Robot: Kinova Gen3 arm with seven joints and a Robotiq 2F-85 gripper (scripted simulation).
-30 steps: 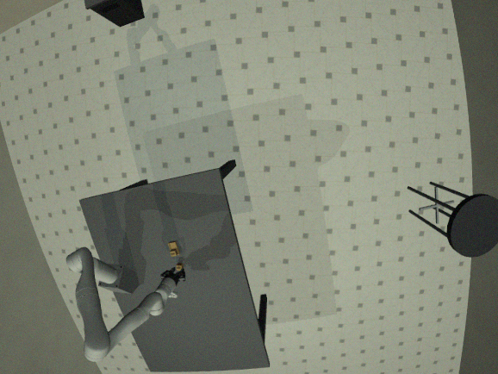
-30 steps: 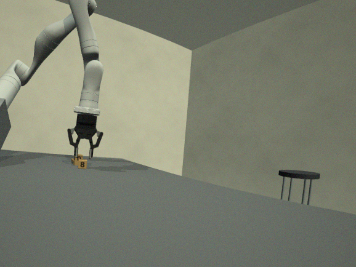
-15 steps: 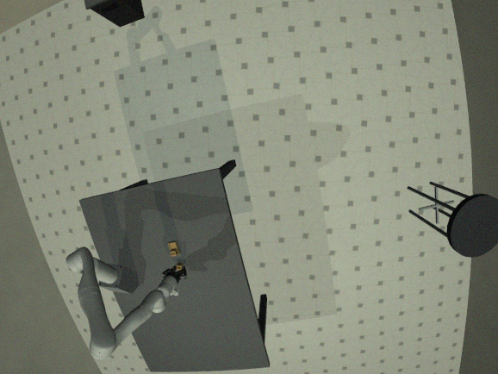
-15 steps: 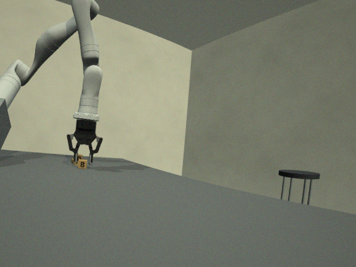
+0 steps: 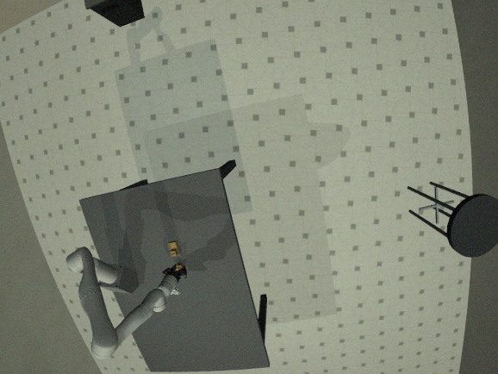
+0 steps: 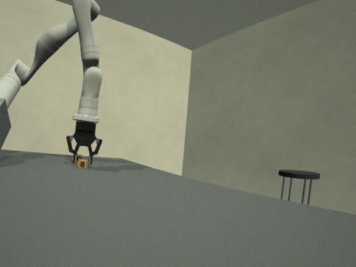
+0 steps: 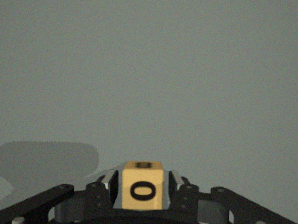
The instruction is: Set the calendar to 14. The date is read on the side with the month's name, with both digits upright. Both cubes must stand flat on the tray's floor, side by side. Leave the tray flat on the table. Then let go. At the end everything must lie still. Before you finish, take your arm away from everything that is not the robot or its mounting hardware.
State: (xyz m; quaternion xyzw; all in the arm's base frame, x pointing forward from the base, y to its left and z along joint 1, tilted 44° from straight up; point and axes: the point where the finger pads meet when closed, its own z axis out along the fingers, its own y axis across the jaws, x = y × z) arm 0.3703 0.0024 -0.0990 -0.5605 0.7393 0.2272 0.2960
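One large dark grey table, spread over the lower left of the top view and across the lower part of the exterior view. One pale jointed arm, bent over the left side of the table in the top view, and coming down from the upper left of the exterior view. One round dark stool, at the right edge of the top view and at lower right of the exterior view, well apart from the table.

Next in size, the black gripper, pointing down at left of the exterior view. Its fingers partly spread, one at each side of a cube, with a narrow gap at both sides in the wrist view; so, not pinching.

Then the small wooden tray, on the table just above the gripper in the top view, and partly hidden behind it in the exterior view. At the tray's lower end in the top view, another cube, its digit too hidden to read surely.

Last, the near cube, outside the tray, between the fingers at bottom centre of the wrist view. On it, an upright 8 toward the exterior camera, and a 0 toward the wrist camera.
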